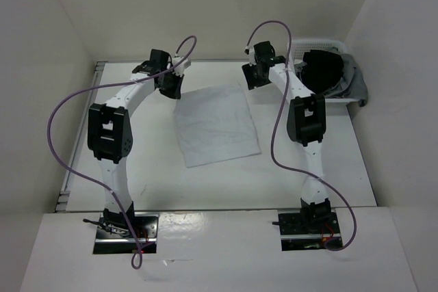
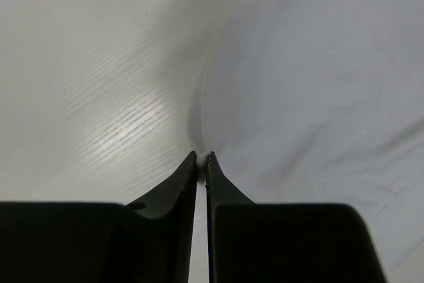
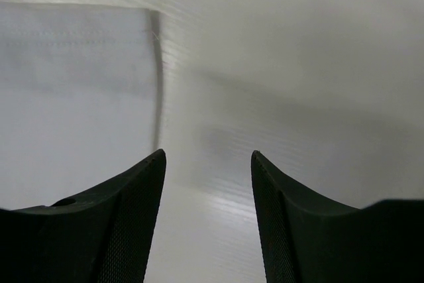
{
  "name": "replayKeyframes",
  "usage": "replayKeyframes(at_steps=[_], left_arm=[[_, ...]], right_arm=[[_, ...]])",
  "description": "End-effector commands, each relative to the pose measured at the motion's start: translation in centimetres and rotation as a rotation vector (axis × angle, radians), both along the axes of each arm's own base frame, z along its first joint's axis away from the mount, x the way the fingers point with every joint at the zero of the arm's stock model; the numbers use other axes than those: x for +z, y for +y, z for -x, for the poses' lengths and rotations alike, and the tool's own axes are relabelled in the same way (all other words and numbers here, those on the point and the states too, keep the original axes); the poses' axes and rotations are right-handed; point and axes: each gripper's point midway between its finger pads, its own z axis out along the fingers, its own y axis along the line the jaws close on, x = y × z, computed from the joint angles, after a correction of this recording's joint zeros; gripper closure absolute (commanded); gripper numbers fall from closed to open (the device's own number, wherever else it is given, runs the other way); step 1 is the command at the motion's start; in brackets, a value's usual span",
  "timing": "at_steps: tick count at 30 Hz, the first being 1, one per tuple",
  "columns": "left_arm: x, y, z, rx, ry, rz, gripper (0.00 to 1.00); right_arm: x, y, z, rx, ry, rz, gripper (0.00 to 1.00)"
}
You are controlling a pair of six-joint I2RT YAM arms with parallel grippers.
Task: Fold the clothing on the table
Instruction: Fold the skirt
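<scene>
well, the clothing [image 1: 215, 126] lay spread on the table [image 1: 342, 169], slightly skewed. the left gripper [image 2: 202, 158] was pinched tight on the clothing's far left corner, lifting its edge a little. the right gripper [image 3: 207, 157] hung with jaws apart, holding nothing, just beside the clothing's far right corner.

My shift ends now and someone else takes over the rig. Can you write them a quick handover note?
The left gripper is shut, pinching the clothing at its far left corner.
The right gripper is open and empty, over bare table just right of the far right corner.
The clothing lies spread flat mid-table, with no fold visible.
Done: one corner gripped.
Left: probably grip the other far corner, then fold.
</scene>
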Motion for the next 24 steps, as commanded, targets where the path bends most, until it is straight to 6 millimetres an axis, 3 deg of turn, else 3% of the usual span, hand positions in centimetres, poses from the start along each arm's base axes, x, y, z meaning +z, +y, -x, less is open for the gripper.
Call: replayKeyframes(at_steps=[1,9,18,24], left_arm=[[0.0,-0.5,-0.9,-0.007,-0.017,0.006,0.88],[-1.5,0.0,-0.1,0.004,0.019,-0.016,0.88],[-2.1,0.1,0.2,0.004,0.030,-0.018,0.88],[-2.1,0.1,0.3,0.011,0.033,-0.014,0.88]], right_arm=[[1.3,2.1,-1.5,0.053,-0.021,-0.098,0.41],[1.7,5.0,-4.3,0.112,-0.044,-0.178,0.43],[-0.9,5.3,-4.2,0.127,0.005,-0.178,0.46],[-1.3,6.2,-4.5,0.145,-0.006,-0.190,0.46]])
